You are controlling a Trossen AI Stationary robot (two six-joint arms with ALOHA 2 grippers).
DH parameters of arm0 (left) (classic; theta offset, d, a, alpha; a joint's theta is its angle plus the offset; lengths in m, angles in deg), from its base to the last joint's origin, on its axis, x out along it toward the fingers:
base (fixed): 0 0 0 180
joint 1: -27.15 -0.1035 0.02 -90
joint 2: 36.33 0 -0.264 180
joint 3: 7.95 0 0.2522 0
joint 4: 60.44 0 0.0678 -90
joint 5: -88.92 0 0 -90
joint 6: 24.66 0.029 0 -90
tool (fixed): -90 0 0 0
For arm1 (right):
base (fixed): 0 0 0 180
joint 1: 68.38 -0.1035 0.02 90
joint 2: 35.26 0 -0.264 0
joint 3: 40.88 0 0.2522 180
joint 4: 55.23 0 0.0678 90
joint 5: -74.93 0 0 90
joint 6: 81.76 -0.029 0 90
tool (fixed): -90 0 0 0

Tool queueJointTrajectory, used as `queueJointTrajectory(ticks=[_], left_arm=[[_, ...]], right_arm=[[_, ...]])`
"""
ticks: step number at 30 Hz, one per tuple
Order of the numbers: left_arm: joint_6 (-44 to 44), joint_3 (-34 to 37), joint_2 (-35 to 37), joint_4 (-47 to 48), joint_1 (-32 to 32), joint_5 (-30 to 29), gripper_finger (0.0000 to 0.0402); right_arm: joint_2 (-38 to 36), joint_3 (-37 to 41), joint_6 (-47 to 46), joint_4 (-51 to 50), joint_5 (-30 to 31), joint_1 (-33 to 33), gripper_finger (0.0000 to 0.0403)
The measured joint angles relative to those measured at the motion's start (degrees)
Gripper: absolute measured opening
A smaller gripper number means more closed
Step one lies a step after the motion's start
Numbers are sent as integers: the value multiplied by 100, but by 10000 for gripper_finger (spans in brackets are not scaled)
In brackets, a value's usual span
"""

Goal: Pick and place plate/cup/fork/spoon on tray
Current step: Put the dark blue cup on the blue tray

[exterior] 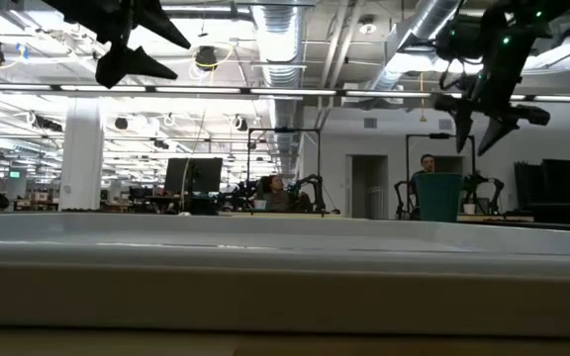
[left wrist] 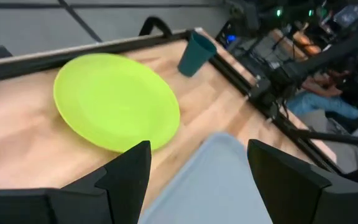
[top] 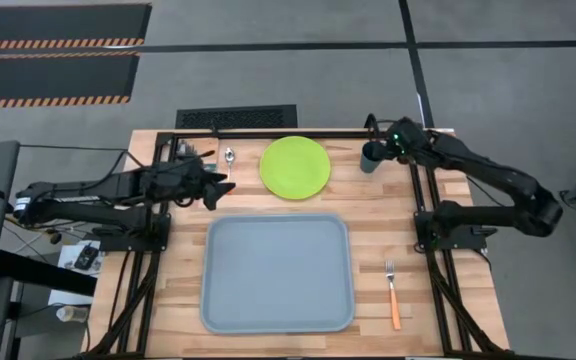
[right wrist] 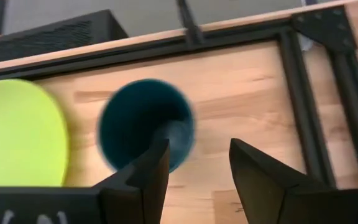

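Observation:
The lime-green plate (top: 295, 167) lies flat on the table's far middle. The teal cup (top: 370, 157) stands upright at the far right, and also shows in the right wrist view (right wrist: 145, 124). The spoon (top: 229, 157) lies left of the plate. The fork (top: 393, 293) lies at the near right. The blue-grey tray (top: 276, 272) lies in the middle, with nothing in it. My right gripper (right wrist: 199, 149) is open and hovers above the cup, a little to the cup's right, clear of it in the low view (exterior: 478, 133). My left gripper (top: 218, 187) is open in the air, left of the plate.
A black metal frame (top: 423, 200) runs along the table's far edge and both sides, close to the cup. Bare wood (top: 428, 290) lies around the fork. People sit in the room behind the table (exterior: 426, 163).

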Motion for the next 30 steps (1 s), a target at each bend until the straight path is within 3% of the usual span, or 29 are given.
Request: queueJointTrajectory(ticks=[7, 23, 26, 30], left_arm=[[17, 0, -15, 38, -170, 13, 254], [196, 2, -15, 389, -435, 24, 254], [196, 2, -13, 468, -435, 24, 254], [196, 4, -13, 514, -435, 27, 254]], right_arm=[[419, -2, 482, 299, -270, 480, 214], [1593, -2, 648, 778, -439, 445, 192], [1713, -2, 646, 799, -672, 445, 169], [1831, -2, 646, 806, -752, 445, 95]])
